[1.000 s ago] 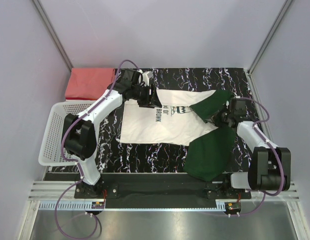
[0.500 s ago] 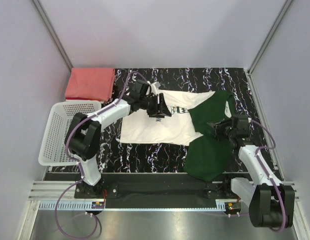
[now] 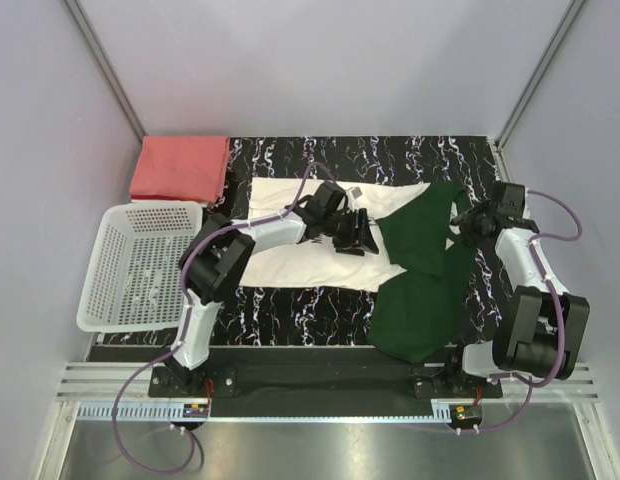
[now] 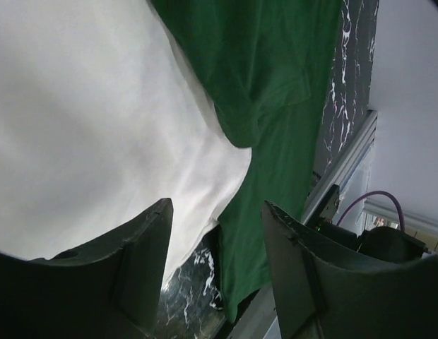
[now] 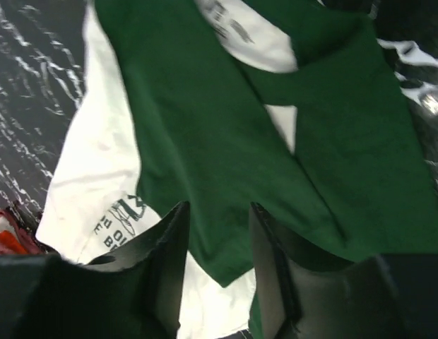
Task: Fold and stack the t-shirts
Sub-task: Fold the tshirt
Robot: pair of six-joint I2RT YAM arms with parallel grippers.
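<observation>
L gripper (image 4: 215, 265): fingers (image 4: 145, 261) apart, nothing btwn them, hanging over the cream-white shirt (image 3: 305, 265) near its middle, just by the line where cream meets green. R gripper (image 5: 217, 272): jaws also apart and empty, above the green flap (image 3: 430, 235) on the far-right side. Can't tell if the L tips touch cloth; the R ones are clear of it.

The shirt lies spread on the table (image 3: 290, 305), mid to right, w/ the flap folded across its right half. A second green panel (image 3: 420, 310) runs down to the near edge. Salmon-red shirt (image 3: 180, 167) sits folded at the far-left corner, well apart. White basket (image 3: 130, 265) is just nearer than it.

Looks approx halfway: red one done, cream one mid-fold.

To do this step well:
- Pinch at a hem or sleeve edge, not mid-panel.
- Take the top layer only.
- Lift both sides evenly so the fold line stays straight.
- Pull the near green panel in first, since it may drag or slip off the edge.
- Lay cloth down flat before letting go.
</observation>
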